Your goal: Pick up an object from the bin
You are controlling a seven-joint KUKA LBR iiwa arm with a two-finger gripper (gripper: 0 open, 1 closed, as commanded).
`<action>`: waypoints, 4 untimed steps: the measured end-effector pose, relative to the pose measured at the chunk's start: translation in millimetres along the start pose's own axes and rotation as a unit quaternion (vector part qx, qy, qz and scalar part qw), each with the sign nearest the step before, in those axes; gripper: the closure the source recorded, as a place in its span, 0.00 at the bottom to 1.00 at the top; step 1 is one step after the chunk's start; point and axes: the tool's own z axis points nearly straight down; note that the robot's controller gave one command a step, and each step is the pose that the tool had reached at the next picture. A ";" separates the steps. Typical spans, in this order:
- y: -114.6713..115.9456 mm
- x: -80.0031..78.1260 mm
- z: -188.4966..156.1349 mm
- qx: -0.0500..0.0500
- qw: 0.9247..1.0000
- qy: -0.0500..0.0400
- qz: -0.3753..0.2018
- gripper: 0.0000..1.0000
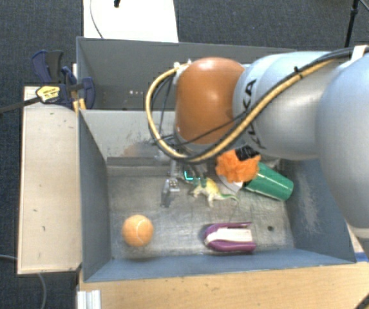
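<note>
My gripper point(169, 194) hangs low over the middle of the bin floor, under the arm's orange cover. Just to its right lies a small yellow-green toy figure point(210, 191), apart from the gripper. Behind that toy sits a ragged orange lump point(237, 165), partly hidden by the arm. A green cylinder point(272, 183) lies on its side beside the lump. An orange ball point(138, 230) rests to the front left of the gripper.
A purple and white object point(230, 237) lies near the front wall, right of the ball. The arm covers the bin's back right part. Bare floor stretches along the left wall and between the ball and the gripper.
</note>
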 end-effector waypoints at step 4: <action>-98.0 -18.1 74.0 -0.001 0.997 -0.002 0.083 1.00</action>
